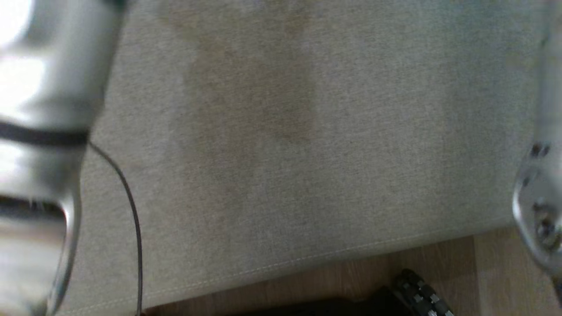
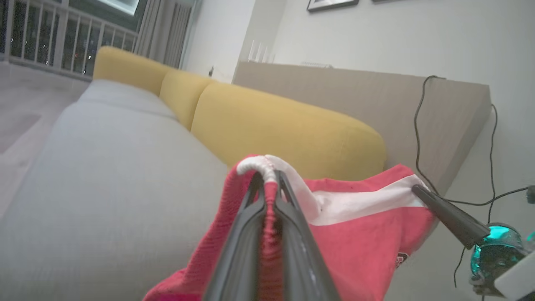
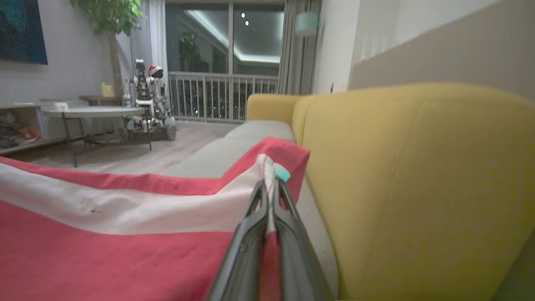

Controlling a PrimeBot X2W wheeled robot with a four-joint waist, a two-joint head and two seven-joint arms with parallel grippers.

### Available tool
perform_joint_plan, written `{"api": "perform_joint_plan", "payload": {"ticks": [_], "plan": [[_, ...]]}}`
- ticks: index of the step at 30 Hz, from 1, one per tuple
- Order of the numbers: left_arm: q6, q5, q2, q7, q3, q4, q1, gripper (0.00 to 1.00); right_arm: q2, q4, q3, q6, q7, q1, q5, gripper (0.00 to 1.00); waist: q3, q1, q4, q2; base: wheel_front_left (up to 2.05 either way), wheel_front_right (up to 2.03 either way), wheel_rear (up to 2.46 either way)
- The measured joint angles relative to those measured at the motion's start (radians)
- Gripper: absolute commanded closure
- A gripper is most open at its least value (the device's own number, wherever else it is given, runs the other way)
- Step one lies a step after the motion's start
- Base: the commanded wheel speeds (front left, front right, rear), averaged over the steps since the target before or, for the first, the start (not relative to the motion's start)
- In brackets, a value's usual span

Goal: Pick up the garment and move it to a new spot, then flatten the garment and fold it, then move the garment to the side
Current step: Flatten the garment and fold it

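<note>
The garment (image 2: 363, 234) is red with a broad white band, and it hangs stretched between both grippers above the grey sofa seat (image 2: 104, 175). My left gripper (image 2: 269, 175) is shut on a bunched white-edged corner of it. The right gripper (image 2: 418, 190) pinches the far corner at the white band. In the right wrist view the right gripper (image 3: 269, 184) is shut on the garment (image 3: 104, 246), which spreads away to the left. In the head view the pale left forearm (image 1: 39, 131) and right forearm (image 1: 540, 197) frame the bare seat (image 1: 307, 131).
Yellow back cushions (image 2: 284, 125) line the sofa, with a beige panel (image 2: 376, 96) and a dangling cable (image 2: 418, 125) behind. A thin cable (image 1: 131, 206) runs beside the left arm. Wooden floor (image 1: 439, 259) borders the seat's front edge. A round table (image 3: 92, 112) stands across the room.
</note>
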Motion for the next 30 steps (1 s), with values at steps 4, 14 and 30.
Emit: {"api": "perform_joint_plan", "payload": {"ticks": [4, 14, 30], "plan": [[0.0, -0.031, 0.05, 0.0, -0.011, -0.098, 0.188, 1.0, 0.001, 0.032, 0.045, 0.0, 0.0, 0.128, 0.06, 1.0, -0.028, -0.0001, 0.002, 0.0, 0.0, 0.0, 0.0], [0.0, 0.022, 0.114, 0.0, -0.014, -0.428, 0.686, 1.0, 0.001, -0.247, 0.086, 0.0, 0.0, 0.587, 0.097, 1.0, -0.149, -0.0001, 0.005, 0.0001, 0.0, 0.0, 0.0], [0.0, 0.196, 0.077, 0.0, 0.087, -0.655, 1.146, 1.0, 0.015, -0.851, 0.002, 0.0, 0.0, 1.273, 0.121, 1.0, -0.307, -0.0003, 0.022, 0.0001, 0.0, 0.0, 0.0]]}}
